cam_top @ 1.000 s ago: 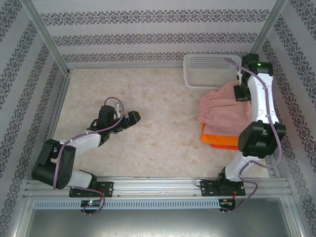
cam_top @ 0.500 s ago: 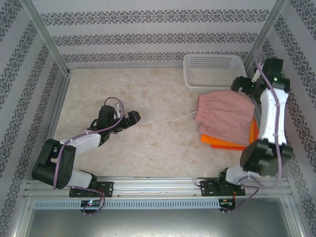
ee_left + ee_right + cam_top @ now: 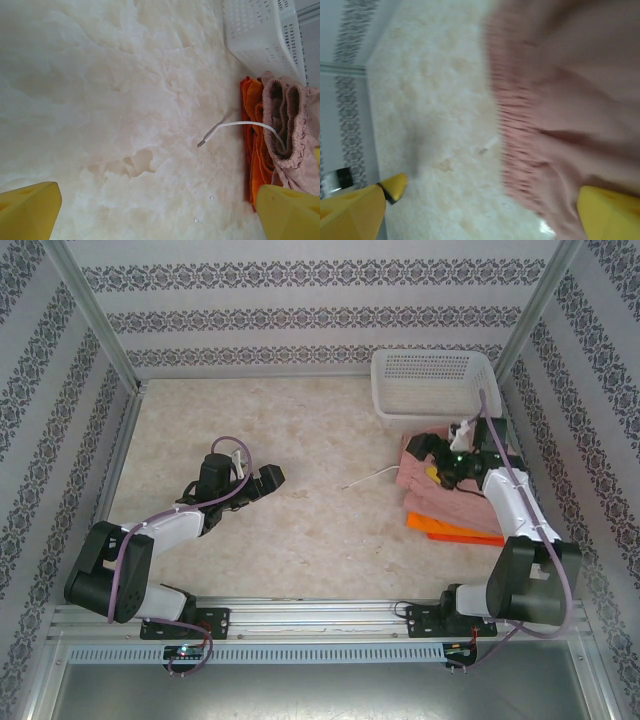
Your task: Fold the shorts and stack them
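Pink shorts [image 3: 440, 502]: we found these on top of the pile at the right side of the table [image 3: 250, 420], just near of the basket [image 3: 430, 380]. The gathered waist faced left. The right wrist view of the cloth was blurred.

Orange shorts [image 3: 445, 528]: these lay under the pink pair, their edges showing along the near and left sides of the pile. We could not count the layers.

Drawstring [image 3: 368, 478]: thin and white, it ran from the pink waist leftward onto the bare table in a curve, its tip lying free.

Basket: white, perforated plastic, it stood at the far right of the table.

Right gripper [image 3: 430, 460]: it sat over the far left part of the pink pair and pointed left. Its yellow fingers [image 3: 350, 210] stood wide apart with nothing between them. We could not tell whether they touched the cloth.

Left gripper [image 3: 272, 477]: it sat at the left centre of the table, well apart from the pile, and pointed right toward it. Its jaws were wide and empty over the bare table.
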`<state>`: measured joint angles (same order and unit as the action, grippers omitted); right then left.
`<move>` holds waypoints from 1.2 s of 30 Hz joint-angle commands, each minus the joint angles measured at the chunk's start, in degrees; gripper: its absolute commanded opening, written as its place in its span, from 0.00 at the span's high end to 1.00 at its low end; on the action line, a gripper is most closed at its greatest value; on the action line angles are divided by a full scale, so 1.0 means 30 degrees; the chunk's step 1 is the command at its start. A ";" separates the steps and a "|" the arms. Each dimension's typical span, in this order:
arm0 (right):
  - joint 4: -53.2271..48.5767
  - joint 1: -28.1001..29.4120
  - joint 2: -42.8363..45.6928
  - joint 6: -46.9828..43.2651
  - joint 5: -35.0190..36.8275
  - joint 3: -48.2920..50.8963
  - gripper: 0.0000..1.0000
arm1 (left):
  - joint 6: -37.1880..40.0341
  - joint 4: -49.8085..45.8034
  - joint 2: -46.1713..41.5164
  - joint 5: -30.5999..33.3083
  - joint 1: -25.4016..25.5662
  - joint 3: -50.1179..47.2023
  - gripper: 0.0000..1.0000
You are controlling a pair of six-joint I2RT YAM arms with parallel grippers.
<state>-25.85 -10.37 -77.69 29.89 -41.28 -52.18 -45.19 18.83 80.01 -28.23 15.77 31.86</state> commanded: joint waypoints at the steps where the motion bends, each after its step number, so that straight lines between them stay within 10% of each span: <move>1: 0.2187 -0.1303 -0.1104 0.0421 0.0074 0.2187 0.02 | 0.0368 0.0868 0.0003 0.0069 0.0141 -0.0064 0.00; 8: 0.3490 -0.2724 -0.2267 0.1277 -0.2564 0.3434 0.03 | 0.0379 0.0944 -0.0067 0.0233 0.0144 -0.0321 0.00; 18: 0.3502 -0.1244 0.5337 0.1564 -0.0889 0.2205 0.02 | 0.2028 -0.1336 -0.2073 0.1547 0.0090 0.0278 0.00; 23: 0.5684 -0.0294 0.8232 -0.0904 0.3163 0.3467 0.02 | 0.5145 -0.5339 -0.5541 0.6709 0.0019 0.0938 0.00; 29: 0.8955 0.0364 0.8227 -0.3671 0.6811 0.5675 0.02 | 1.0045 -0.3069 -1.0324 1.4329 -0.0004 -0.1568 0.00; 36: 0.9968 0.3409 0.3368 -0.3791 0.5905 0.2727 0.02 | 1.2096 -0.0233 -1.0317 1.6600 -0.0317 -0.2953 0.00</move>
<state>0.73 -4.45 -63.59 21.98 -23.99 -38.22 -14.39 13.23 48.12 15.88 15.40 23.92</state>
